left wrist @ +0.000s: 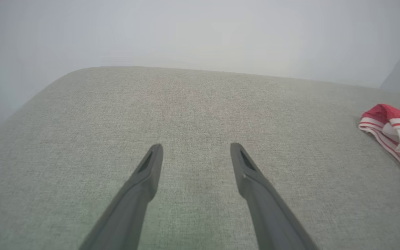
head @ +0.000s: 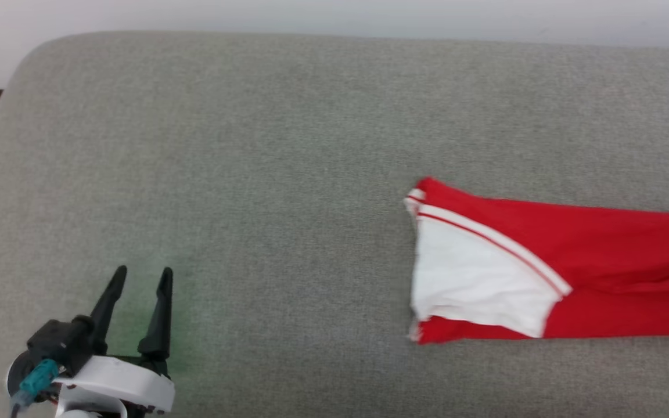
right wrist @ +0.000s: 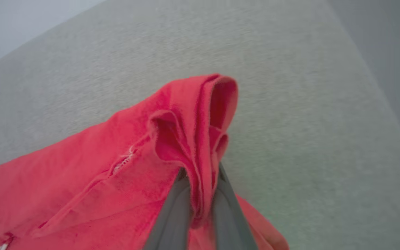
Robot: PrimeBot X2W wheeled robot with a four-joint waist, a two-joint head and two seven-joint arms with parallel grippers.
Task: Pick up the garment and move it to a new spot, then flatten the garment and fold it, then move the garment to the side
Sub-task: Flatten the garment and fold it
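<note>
My right jaws were clenched on a bunched fold of the garment [right wrist: 99,173]. In the right wrist view the red cloth stood up in a pinched ridge between the two grey fingers [right wrist: 172,215], with several layers squeezed together. I judged that thick pinch sensible, because one loose layer could slip out once the cloth was pulled into a fold.

In the head view the garment lay on the grey cushion [head: 253,145] at about 3 o'clock and ran off that edge. Its white cuff panel [head: 474,278] was the end nearest the middle, facing 9 o'clock. That stretch looked fairly flat against the cushion, so I took the carry as done and the folding as under way.

My left jaws sat at 7 o'clock in the head view, released, spread wide and holding nothing. They were over bare cushion and well apart from the cloth. Their fingers [left wrist: 144,180] hung above the cushion without touching it. From that wrist the striped cuff end showed at 3 o'clock. I judged this place useful: it was clear of the cloth's likely path, yet facing the free end, ready to help fold it.
</note>
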